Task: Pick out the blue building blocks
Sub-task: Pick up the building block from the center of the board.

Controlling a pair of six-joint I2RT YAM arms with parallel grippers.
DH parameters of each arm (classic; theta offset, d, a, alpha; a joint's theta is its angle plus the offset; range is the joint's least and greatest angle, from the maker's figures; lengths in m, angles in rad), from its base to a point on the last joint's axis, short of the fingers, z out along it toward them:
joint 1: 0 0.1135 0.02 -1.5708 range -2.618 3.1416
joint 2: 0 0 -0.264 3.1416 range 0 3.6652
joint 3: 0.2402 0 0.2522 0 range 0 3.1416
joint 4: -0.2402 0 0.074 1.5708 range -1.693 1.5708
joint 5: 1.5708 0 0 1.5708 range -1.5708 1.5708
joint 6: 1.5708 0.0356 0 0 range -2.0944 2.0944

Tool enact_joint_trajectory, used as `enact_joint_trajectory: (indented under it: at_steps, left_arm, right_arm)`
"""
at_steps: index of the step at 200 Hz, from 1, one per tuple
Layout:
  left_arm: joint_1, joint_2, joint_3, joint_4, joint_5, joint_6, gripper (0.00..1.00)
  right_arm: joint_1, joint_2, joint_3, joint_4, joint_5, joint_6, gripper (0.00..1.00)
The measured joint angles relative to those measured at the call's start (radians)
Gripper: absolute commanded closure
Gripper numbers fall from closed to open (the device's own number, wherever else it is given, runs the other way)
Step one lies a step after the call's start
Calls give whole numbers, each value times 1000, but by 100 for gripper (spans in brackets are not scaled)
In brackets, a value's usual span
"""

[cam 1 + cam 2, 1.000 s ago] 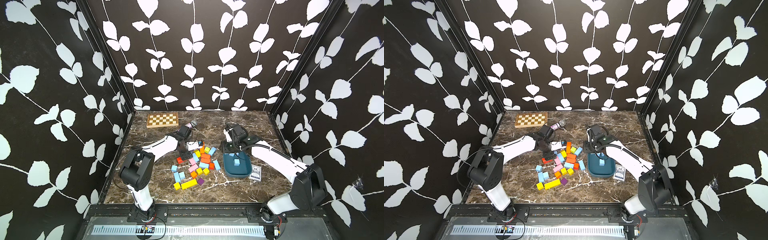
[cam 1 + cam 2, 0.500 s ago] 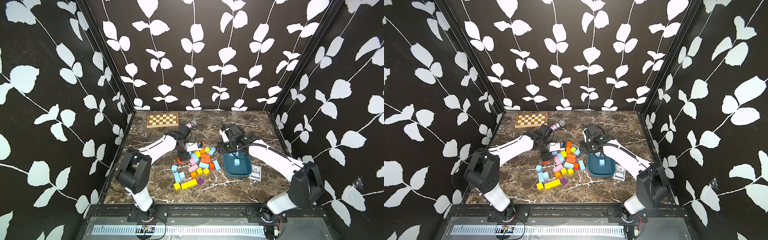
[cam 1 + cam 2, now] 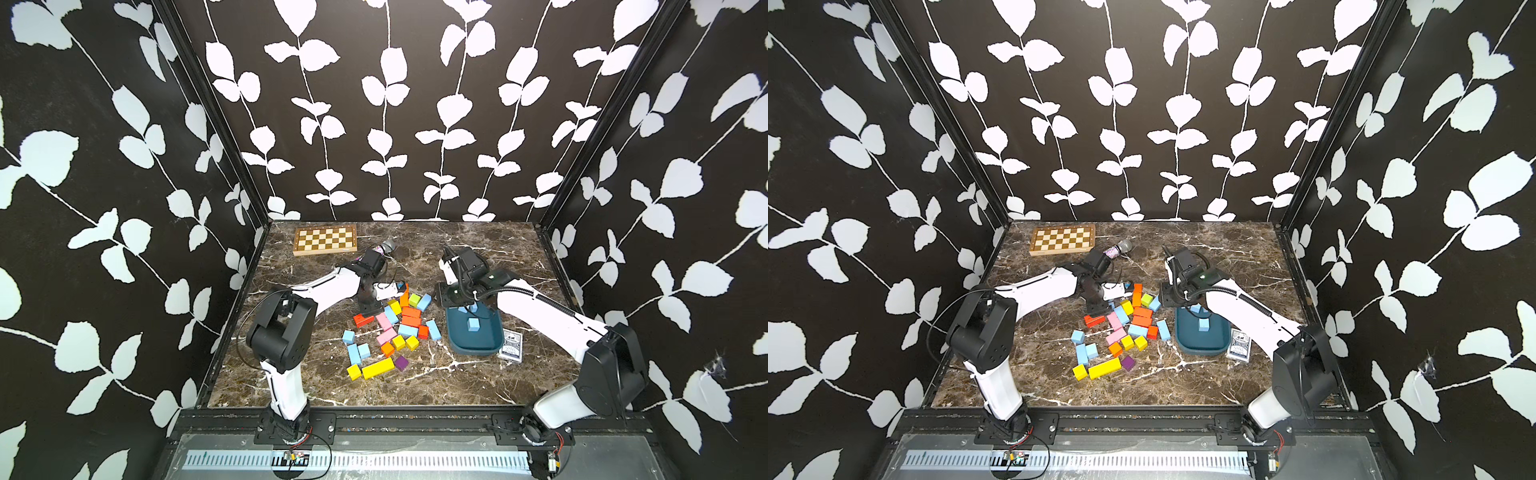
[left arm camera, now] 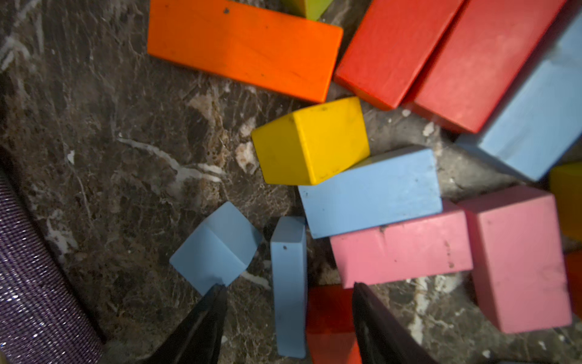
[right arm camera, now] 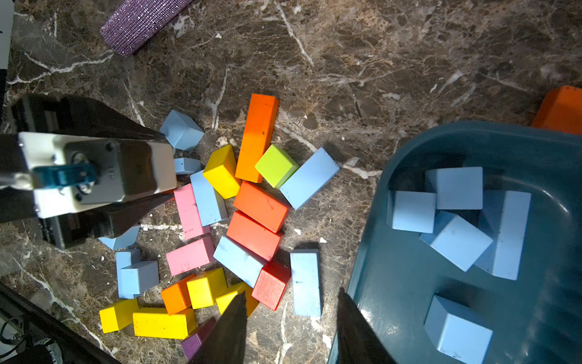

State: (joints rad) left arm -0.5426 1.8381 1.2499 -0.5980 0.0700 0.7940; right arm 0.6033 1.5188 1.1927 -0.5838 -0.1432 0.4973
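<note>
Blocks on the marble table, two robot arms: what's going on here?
The arms are sorting blue building blocks out of a mixed pile into a teal tray, which holds five already. The left gripper straddles a thin blue bar, jaws open. The right gripper hangs open and empty beside the tray.

Lt-blue blocks (image 5: 308, 178), some in tray (image 5: 406, 283)
</note>
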Motion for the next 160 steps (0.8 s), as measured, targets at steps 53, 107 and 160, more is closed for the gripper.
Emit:
enact_joint_trajectory:
  at_steps: [53, 107, 160]
  left_arm:
    - [0, 51, 42, -2, 26, -54, 70]
    - [0, 54, 44, -19, 40, -68, 83]
    - [0, 25, 77, -47, 89, -131, 87]
  right_arm:
    - [0, 0, 0, 0, -3, 1, 55]
    - [0, -2, -1, 1, -3, 1, 55]
    - [1, -13, -11, 23, 5, 10, 56]
